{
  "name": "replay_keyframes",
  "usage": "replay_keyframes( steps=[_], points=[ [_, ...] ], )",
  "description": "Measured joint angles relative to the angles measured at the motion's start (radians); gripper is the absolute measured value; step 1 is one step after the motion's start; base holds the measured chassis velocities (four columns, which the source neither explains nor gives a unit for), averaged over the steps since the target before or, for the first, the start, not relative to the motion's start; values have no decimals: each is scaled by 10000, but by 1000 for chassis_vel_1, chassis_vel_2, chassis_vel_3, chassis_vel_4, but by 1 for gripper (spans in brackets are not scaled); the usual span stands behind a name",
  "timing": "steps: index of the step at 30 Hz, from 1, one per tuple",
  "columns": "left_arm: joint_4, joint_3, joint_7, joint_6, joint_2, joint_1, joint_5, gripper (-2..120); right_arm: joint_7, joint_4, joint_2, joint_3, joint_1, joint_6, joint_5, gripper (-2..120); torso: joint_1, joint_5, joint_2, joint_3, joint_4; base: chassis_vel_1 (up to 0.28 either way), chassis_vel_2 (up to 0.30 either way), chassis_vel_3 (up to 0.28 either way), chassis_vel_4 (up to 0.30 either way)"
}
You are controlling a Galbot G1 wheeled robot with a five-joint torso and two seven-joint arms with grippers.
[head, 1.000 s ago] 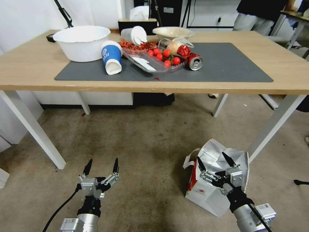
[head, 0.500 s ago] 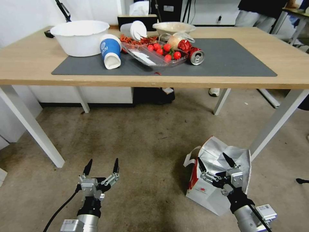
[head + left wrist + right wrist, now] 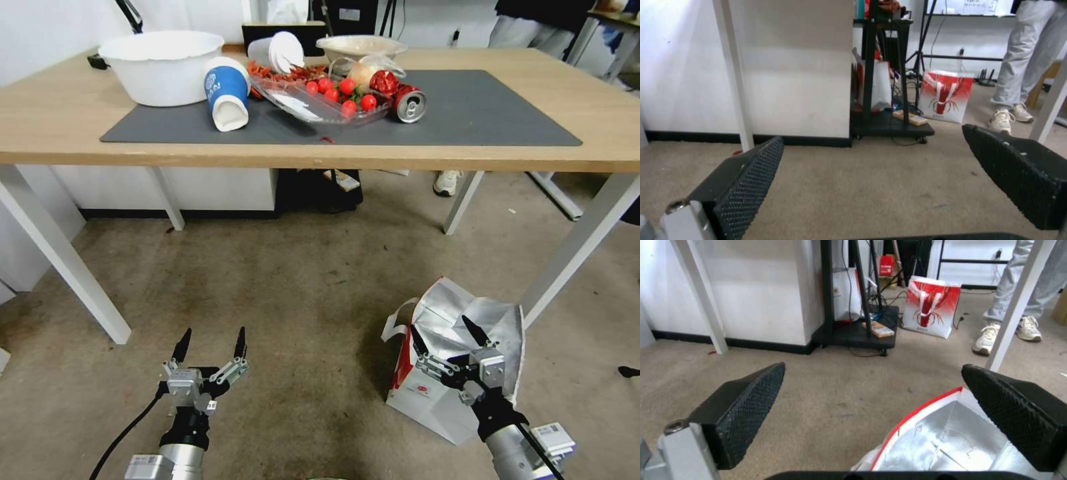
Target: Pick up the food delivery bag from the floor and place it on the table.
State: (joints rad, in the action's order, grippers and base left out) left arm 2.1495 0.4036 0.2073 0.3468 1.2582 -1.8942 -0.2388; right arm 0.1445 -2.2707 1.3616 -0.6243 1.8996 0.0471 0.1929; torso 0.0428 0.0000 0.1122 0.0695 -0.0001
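Bag (image 3: 427,393) standing on the floor (image 3: 300,287), mouth open upward and foil lining showing, near the right front leg of the table (image 3: 67,133) and not under the tabletop. White strap handle hanging at its left side. Right gripper (image 3: 445,337) right above the bag's open mouth, fingers spread wide, nothing between them; not possible to tell whether the tips touch the paper. In the right wrist view (image 3: 871,400) the red edge and silver lining of the bag (image 3: 947,436) lying just below and between the two black pads, closer to one of them. Left gripper (image 3: 210,343) low over bare carpet, well apart from the bag, also spread wide and holding nothing (image 3: 871,160). On the table a dark mat (image 3: 467,113) carrying a white bowl (image 3: 160,57), a tipped blue cup (image 3: 225,93), a clear tray (image 3: 320,110) with red tomatoes, and a can (image 3: 408,105) lying on its side. Farther off, beyond the table, a small white bag with red print (image 3: 930,306) on the carpet. Compared with a second ago: whole head view shifted, table now higher in the picture and bag a little higher too, so camera moved; both grippers at the same place in the view, same wide opening.
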Motion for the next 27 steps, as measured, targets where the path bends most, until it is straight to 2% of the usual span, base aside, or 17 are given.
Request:
replay_keyframes(
  steps=[19,27],
  points=[
    [-63,23,13,54,-28,34,-86,100,3,-44,-9,15,4,-28,-17,100,-65,0,-754,-686,0,0,0,0,0],
    [-69,25,25,66,-29,48,-97,100,9,-81,2,16,25,-36,-36,100,-94,0,-895,-695,0,0,0,0,0]
  ],
)
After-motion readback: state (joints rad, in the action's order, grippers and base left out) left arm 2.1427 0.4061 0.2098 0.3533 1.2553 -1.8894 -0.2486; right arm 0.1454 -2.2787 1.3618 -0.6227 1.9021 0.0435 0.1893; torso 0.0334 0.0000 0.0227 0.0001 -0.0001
